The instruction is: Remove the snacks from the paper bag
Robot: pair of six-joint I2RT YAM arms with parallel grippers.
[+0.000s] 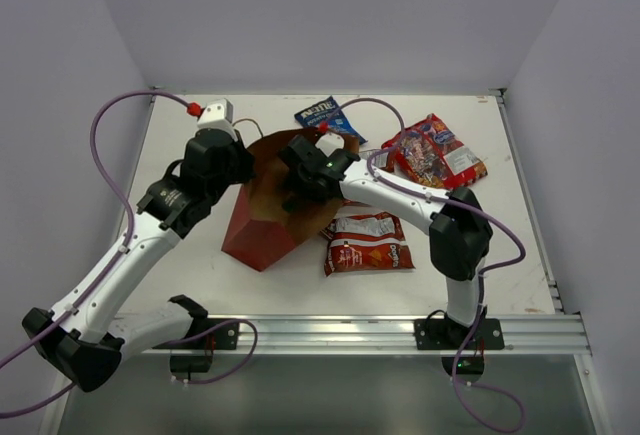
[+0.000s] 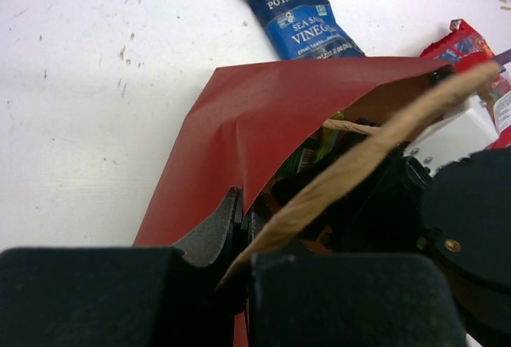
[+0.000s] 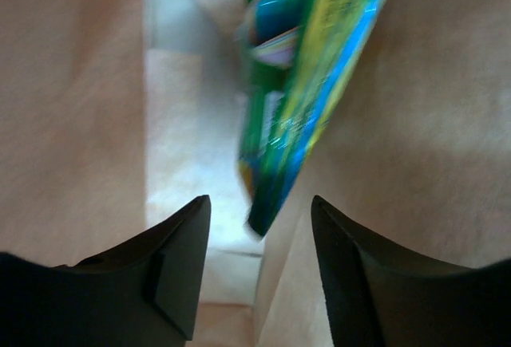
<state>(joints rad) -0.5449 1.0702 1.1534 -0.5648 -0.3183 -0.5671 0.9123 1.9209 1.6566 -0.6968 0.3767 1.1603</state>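
White table (image 1: 520, 255), left claw (image 2: 239, 234) pinching paper bag (image 2: 239, 124), right claw (image 3: 259, 205) parted inside, green-yellow packet (image 3: 319, 68) ahead.

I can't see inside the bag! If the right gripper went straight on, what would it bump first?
Probably the green-yellow packet, just ahead of the right gripper inside the paper bag; depth is blurry.

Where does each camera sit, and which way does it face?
Top external: above and behind, looking down at the table, left arm, right arm and paper bag.
Left wrist: on the left end effector, shut on the bag's rim, facing across its red outside toward the blue packet.
Right wrist: on the right end effector, open, inside the bag, facing the green-yellow packet.
Shared: blue packet, in top and left wrist.
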